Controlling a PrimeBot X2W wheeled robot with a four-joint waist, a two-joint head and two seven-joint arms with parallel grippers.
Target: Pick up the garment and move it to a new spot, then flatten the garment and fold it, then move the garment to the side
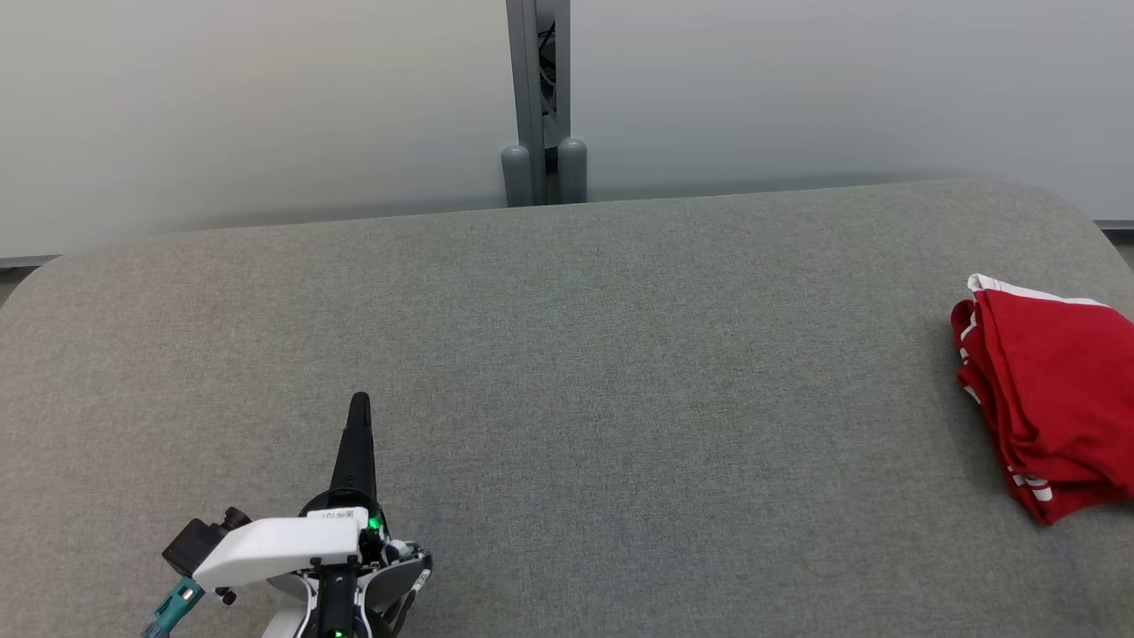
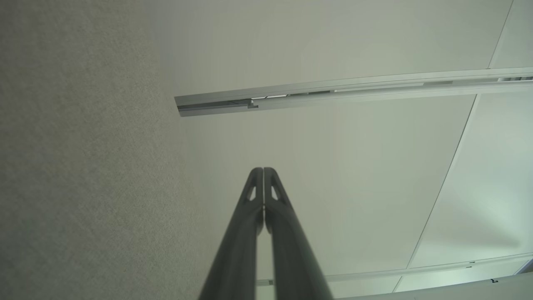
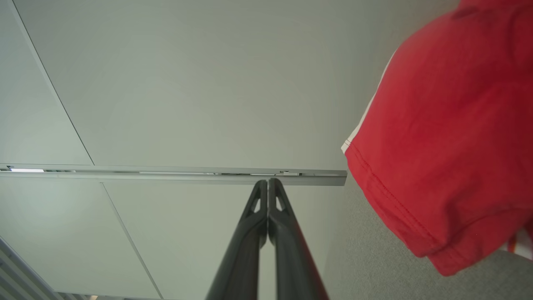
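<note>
you have the whole middle of the grey desk (image 1: 567, 372) open, from the left gripper (image 1: 360, 406) at the near left across to the folded red garment (image 1: 1054, 399) at the right edge. that garment is the one thing lying on the surface in your way. past the back edge, the pale wall (image 1: 266, 106) and its grey post (image 1: 537, 106) stop any reach further forward.

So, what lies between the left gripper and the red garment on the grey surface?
Nothing. In the head view the grey surface is bare from the left gripper to the red garment.
</note>
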